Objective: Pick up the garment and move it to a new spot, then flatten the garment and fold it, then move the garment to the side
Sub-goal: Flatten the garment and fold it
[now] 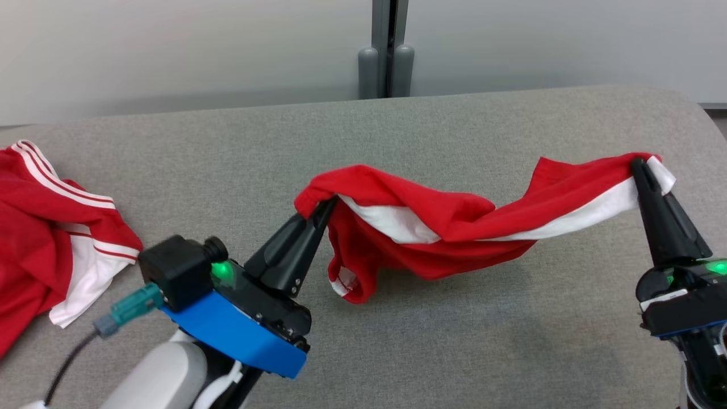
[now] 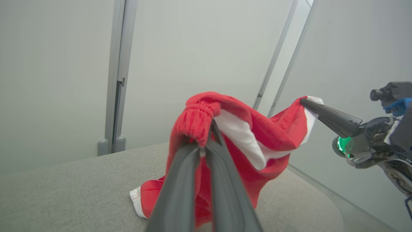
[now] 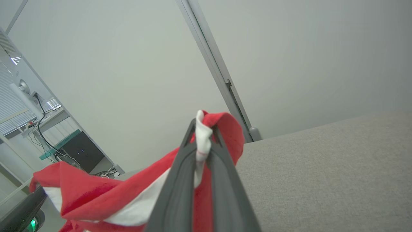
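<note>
Red garment w/ a white band hangs twisted btwn 2 arms above the grey surface, 1 white-trimmed hem sagging low. The left end effector is clamped on its gathered elastic end, the right end effector on the white-edged end. A 2nd red-and-white piece lies far left.

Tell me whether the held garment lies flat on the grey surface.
No. The garment is held up at each end by the left hand and the right hand, sagging in folds between them.
</note>
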You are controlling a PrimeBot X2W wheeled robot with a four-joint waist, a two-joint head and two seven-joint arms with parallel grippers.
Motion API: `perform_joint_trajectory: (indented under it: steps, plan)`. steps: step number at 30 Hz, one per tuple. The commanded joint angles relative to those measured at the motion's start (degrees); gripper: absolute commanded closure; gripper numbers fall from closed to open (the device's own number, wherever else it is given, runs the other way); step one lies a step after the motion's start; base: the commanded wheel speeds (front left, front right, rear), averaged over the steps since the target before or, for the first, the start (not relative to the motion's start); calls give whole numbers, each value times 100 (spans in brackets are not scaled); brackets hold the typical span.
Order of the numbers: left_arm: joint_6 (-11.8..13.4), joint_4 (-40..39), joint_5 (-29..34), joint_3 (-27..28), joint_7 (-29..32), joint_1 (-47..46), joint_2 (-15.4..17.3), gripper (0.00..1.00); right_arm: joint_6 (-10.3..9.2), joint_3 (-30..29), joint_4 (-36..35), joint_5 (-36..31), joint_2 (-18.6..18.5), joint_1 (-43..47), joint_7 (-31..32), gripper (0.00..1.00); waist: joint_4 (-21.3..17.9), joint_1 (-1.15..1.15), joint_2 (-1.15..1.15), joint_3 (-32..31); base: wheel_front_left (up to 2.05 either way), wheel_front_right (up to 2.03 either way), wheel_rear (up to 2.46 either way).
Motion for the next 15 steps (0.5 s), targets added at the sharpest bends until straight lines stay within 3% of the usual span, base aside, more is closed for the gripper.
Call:
perform_joint_trajectory:
  steps: [1,4,7,12,15]
  plan:
    - [-27,-169,-169,88,181,-202,98,100,3,-62,-97,96,4,-74,97,100,2,1,1,83,0,0,0]
    - [-52,-382,-473,274,649,-599,445,100,3,-125,-148,130,6,-467,419,100,-48,1,1,327,0,0,0]
    - [-79,-178,-720,430,1040,-1149,710,100,3,-29,246,291,5,-1151,785,100,-150,1,1,628,0,0,0]
    - [-105,370,-974,496,1619,-2325,941,100,3,-48,1409,446,-2,-2732,903,100,-320,1,1,1186,0,0,0]
    - [-112,785,-860,469,1793,-3101,1006,100,4,17,2108,139,3,-3701,709,100,-375,1,1,1516,0,0,0]
